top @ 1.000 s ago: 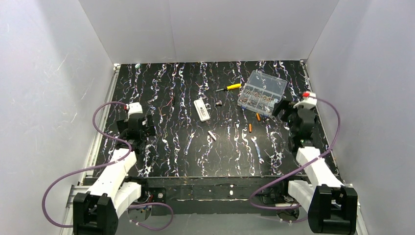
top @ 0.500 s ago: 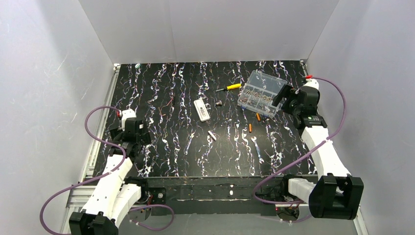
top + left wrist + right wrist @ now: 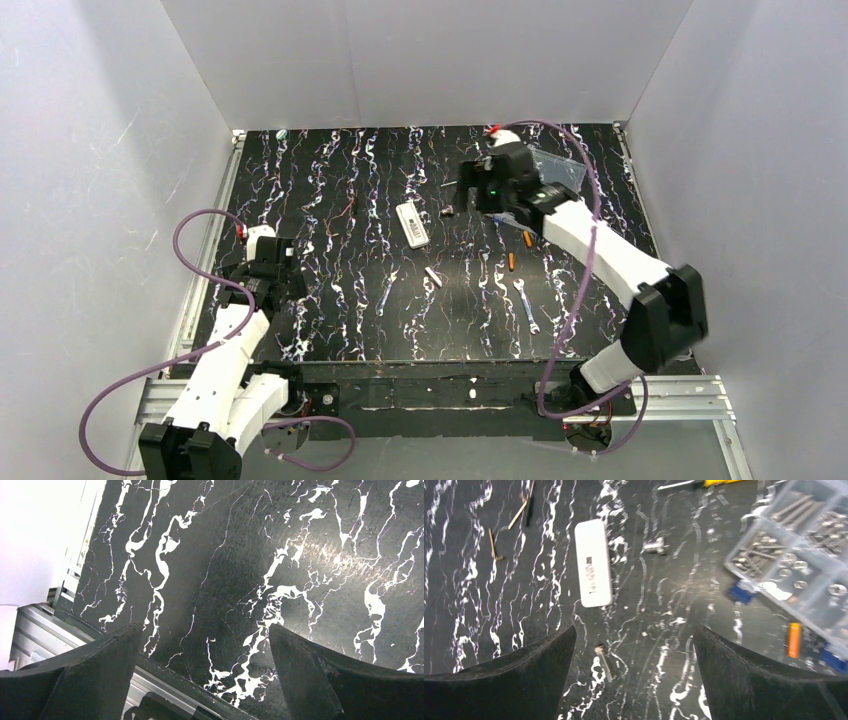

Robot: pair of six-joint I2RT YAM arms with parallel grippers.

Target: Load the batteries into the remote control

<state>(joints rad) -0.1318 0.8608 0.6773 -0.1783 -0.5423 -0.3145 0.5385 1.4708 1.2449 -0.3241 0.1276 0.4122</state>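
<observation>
Hovering near the remote control (image 3: 593, 562), the right hand (image 3: 635, 630) is spread wide; the left hand (image 3: 205, 627) is spread too.

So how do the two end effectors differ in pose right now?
The right end effector reaches out over mid-table, near the remote control; the left end effector sits by the table's near left edge, bare tabletop and the metal side rail in its view. The right arm is stretched out, the left arm folded back. Both are open and empty.

Bright even light, table (image 3: 325, 550) glare, remote control (image 3: 593, 562) slightly blurred.
</observation>
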